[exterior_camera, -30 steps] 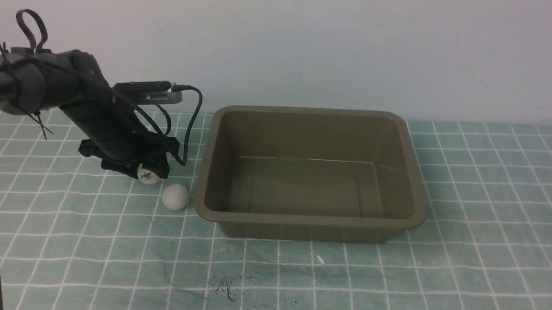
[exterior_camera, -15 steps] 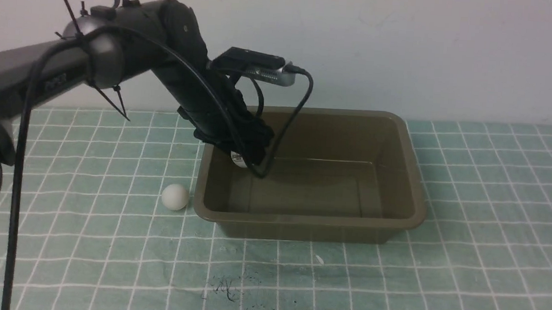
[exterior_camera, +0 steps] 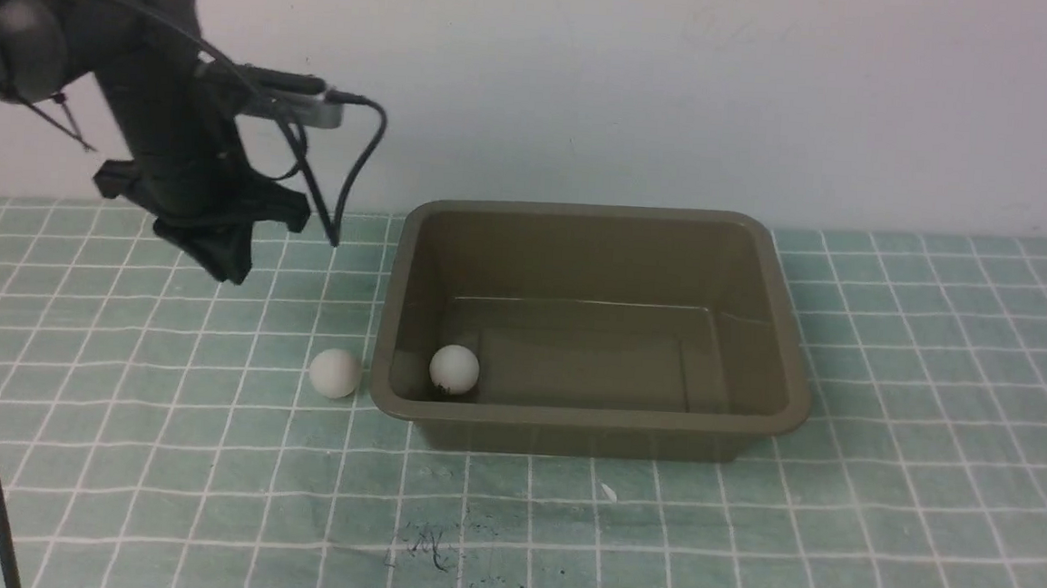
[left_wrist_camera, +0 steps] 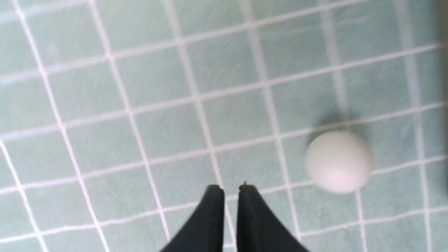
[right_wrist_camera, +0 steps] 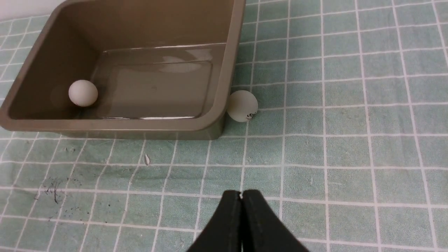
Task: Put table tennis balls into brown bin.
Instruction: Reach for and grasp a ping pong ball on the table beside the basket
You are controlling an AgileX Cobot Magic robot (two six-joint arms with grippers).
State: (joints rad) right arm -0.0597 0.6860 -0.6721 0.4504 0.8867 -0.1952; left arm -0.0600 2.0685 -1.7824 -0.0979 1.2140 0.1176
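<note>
Below the left pincer (exterior_camera: 232, 269), toward the bin (exterior_camera: 589, 418), one ball (exterior_camera: 335, 373) lay loose on the counter (exterior_camera: 744, 544); a second ball (exterior_camera: 454, 368) sat inside the bin. The pincer was closed on nothing; descending that way would likely knock the loose ball rolling.

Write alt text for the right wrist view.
A brown bin holds one white table tennis ball; a second ball with a logo lies outside beside its corner on green checked cloth. The right gripper is shut, empty.
</note>
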